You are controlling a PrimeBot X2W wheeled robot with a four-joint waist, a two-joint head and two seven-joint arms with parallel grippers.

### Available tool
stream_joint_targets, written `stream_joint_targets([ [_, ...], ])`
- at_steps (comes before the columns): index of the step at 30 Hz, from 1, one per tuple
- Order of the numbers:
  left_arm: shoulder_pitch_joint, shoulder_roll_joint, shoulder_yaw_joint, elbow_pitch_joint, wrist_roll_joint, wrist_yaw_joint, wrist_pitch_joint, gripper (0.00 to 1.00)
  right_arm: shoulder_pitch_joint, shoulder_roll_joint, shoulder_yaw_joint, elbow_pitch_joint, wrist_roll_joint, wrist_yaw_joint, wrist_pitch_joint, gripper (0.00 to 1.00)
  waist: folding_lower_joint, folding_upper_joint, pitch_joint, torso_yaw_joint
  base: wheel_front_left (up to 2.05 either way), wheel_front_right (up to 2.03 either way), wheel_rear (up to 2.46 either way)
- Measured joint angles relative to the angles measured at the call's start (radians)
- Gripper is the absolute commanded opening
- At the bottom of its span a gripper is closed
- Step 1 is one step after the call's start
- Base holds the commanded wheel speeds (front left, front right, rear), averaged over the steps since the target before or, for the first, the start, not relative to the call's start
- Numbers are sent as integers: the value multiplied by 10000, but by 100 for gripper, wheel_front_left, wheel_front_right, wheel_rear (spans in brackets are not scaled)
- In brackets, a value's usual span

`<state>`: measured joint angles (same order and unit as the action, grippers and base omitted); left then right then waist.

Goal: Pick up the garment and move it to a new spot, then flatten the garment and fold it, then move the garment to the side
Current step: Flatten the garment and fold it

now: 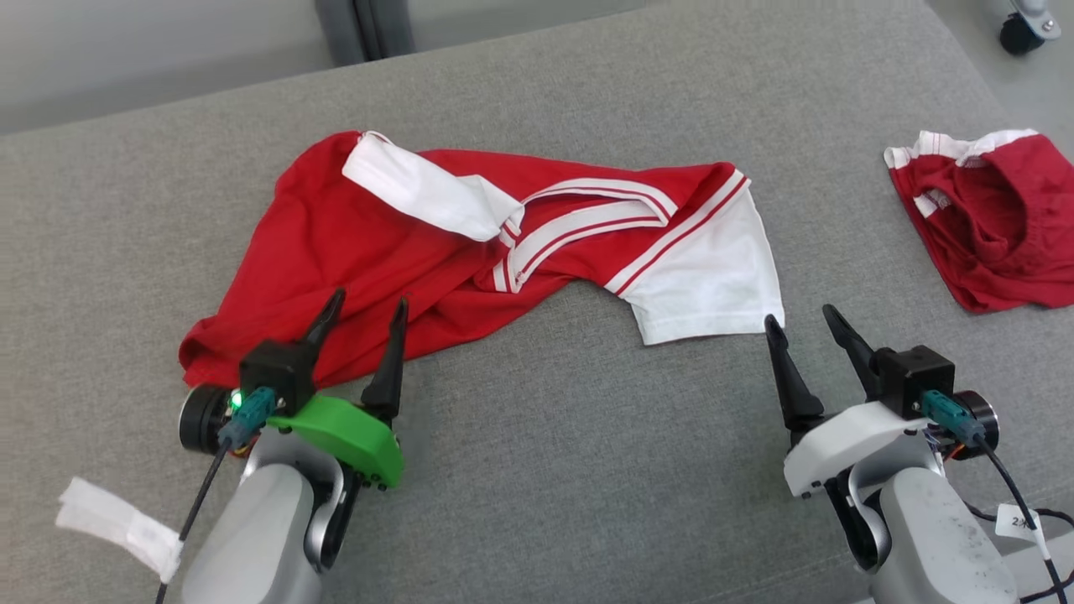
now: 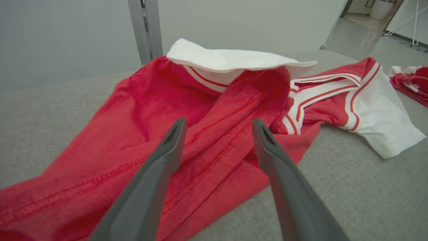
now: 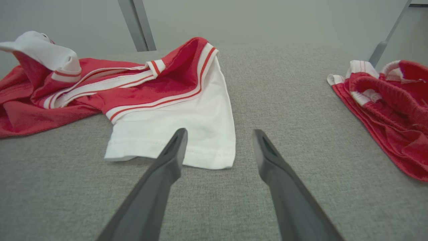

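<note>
The crumpled red fabric shirt with white sleeves and striped trim [image 1: 336,235] lies spread across the middle of the grey woven surface [image 1: 570,470], one white sleeve [image 1: 713,285] flat at its right end. The left gripper [image 1: 370,297] stands with its fingers wide apart over the shirt's lower red edge, clasping nothing. The right gripper [image 1: 800,314] is likewise spread wide and empty (its left fingertip just beside the sleeve's corner). A second bunched red-and-white garment [image 1: 990,226] lies well apart at the right.
</note>
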<state>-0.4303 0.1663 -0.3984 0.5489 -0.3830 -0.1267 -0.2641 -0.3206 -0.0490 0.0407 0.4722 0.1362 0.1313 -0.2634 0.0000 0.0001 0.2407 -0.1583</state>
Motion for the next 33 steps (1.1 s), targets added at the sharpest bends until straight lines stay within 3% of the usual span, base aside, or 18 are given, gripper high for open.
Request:
stream_joint_targets([
  [15, 3844, -988, 3524, -1400, 1336, 125, 0, 100, 1363, -4, -416, 330, -194, 0, 0, 100, 0, 0, -1658, 770, 0, 0, 0],
  [23, 4133, -1126, 3722, -1482, 1574, 25, 0, 100, 1210, -6, 286, 153, -368, 0, 0, 100, 0, 0, -1743, 1374, 0, 0, 0],
  [28, 3659, -1145, 3597, -1455, 1547, -6, 0, 100, -86, 0, 1530, 36, -686, 0, 0, 100, 0, 0, -1434, 1736, 0, 0, 0],
  [33, 3375, -1160, 3156, -1411, 1279, -10, 0, 100, -1653, 4, 2499, 828, -1172, 0, 0, 100, 0, 0, -1133, 2226, 0, 0, 0],
])
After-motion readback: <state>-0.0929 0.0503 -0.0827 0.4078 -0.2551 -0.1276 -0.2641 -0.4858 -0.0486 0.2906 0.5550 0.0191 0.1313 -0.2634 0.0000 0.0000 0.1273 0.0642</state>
